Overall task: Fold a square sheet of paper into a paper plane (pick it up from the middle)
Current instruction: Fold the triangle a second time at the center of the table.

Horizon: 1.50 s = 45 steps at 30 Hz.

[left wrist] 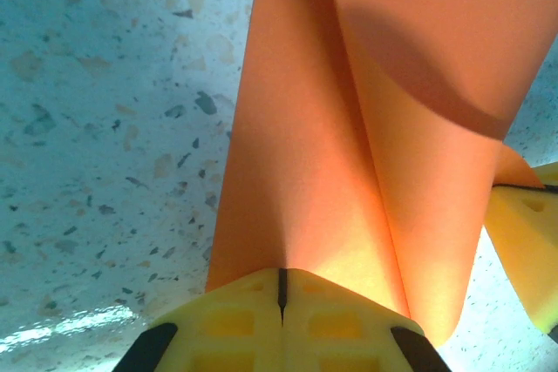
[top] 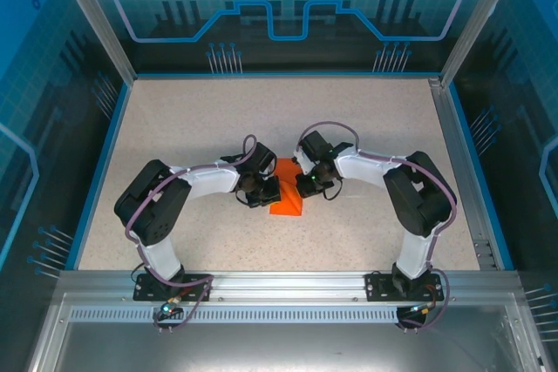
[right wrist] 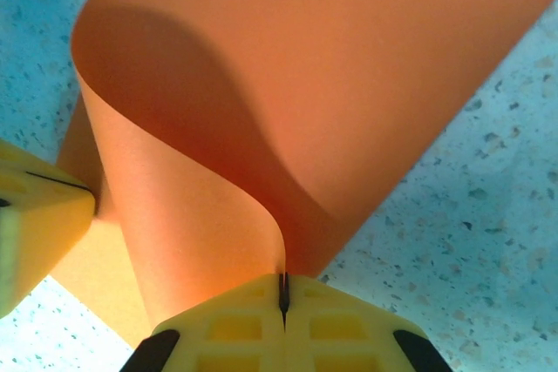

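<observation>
Speckled beige worktop (top: 218, 111) takes up the middle of the top view. On it the left arm (top: 157, 202) and the right arm (top: 418, 193) bend inward from their bases at the near edge, so that their wrists almost meet at the middle.

Between the wrists sits the square sheet of paper (top: 286, 198), bright orange. From above it shows as a small wedge just beside and slightly nearer than both wrists. In the left wrist view the paper (left wrist: 305, 128) rises from the fingers in long creased panels, with one flap curling over at the upper right. In the right wrist view it (right wrist: 349, 84) bows into a soft loop, and its shadow falls inside the curve. Whether any edge touches the worktop I cannot tell.

The left pincer (left wrist: 281, 280) is closed, its yellow fingers (left wrist: 235, 320) pressed together on the paper's lower edge. The right pincer (right wrist: 283, 289) is likewise clamped tight on the sheet, with the paper running into the thin seam between its fingers (right wrist: 340, 328). Each wrist view also shows the other pincer's yellow tip against the paper at the side.
</observation>
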{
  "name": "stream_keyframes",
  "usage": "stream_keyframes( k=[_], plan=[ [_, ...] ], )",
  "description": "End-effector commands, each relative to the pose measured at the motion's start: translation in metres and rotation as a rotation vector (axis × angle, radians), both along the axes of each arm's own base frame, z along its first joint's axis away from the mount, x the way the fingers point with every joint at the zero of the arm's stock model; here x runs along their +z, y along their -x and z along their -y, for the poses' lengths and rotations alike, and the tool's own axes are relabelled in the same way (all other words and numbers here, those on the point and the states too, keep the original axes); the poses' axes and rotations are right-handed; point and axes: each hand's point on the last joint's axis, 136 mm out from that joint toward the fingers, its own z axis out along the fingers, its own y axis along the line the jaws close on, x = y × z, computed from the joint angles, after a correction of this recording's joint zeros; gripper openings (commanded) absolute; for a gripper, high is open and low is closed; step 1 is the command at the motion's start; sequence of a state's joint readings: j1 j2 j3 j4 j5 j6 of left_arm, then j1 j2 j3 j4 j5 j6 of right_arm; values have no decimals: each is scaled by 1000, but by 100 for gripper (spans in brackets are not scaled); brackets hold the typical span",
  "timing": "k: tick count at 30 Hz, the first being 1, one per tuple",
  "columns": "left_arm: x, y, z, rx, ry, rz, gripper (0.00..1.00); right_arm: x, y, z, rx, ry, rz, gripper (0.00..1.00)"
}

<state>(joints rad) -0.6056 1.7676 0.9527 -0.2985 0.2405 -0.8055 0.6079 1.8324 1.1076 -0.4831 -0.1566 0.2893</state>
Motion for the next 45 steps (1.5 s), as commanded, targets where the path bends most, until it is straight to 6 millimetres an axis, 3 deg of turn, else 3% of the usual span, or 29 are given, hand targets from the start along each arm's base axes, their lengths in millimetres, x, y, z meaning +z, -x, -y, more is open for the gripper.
stream_keyframes(
  k=[1, 13, 29, 38, 45],
  plan=[
    [-3, 5, -2, -29, -36, -8, 2, 1, -5, 5, 0, 24, -5, 5],
    [-2, 5, -1, -34, -35, -6, 2, 0, -7, -2, 11, 19, -7, 6],
    [5, 3, -1, -33, -37, 13, 3, -14, -4, 7, 3, 86, -32, 6],
    [34, -5, 2, -12, 10, 94, 10, -17, -2, 6, 9, 86, -41, 6],
    [66, -27, 17, 43, 146, 183, 13, -19, 0, 7, 6, 89, -45, 5]
  ],
)
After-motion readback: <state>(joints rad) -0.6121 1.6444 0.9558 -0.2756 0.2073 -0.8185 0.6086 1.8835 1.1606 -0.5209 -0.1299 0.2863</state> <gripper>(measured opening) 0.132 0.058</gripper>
